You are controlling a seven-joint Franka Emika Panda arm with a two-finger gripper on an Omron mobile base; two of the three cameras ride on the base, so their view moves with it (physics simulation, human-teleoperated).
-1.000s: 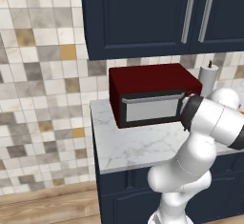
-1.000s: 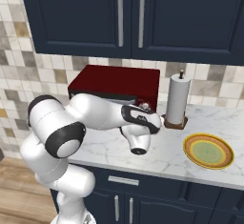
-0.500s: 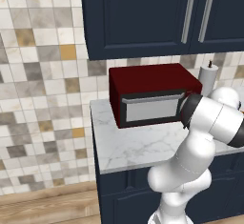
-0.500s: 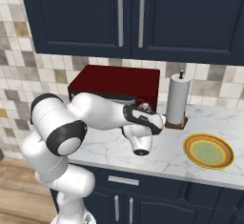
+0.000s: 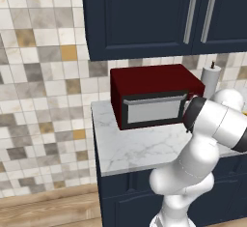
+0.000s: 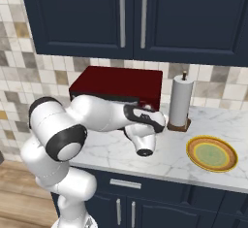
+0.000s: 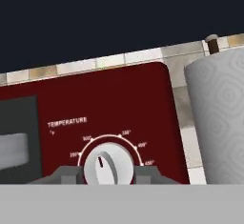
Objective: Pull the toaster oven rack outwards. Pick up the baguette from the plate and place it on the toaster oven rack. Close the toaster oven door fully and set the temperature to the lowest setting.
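Kitchen corner here: marble counter point(image 5: 140, 148), tiled wall, navy cabinets overhead. In the hand view the gripper point(image 7: 109, 176) sits right at the temperature knob point(image 7: 108, 167), one fingertip on each side of it, so it looks clamped on that knob, though I can't say how firmly. Knob's pointer aims a bit left of straight up, between the middle marks. The oven point(image 5: 153, 94) has its door point(image 5: 153, 111) shut flush. To the right stands a paper towel roll point(image 6: 179, 104), and nearer, the plate point(image 6: 212, 153) lies bare, no baguette on it. My guess: bread's inside, door step done, only turning the knob to lowest is left.
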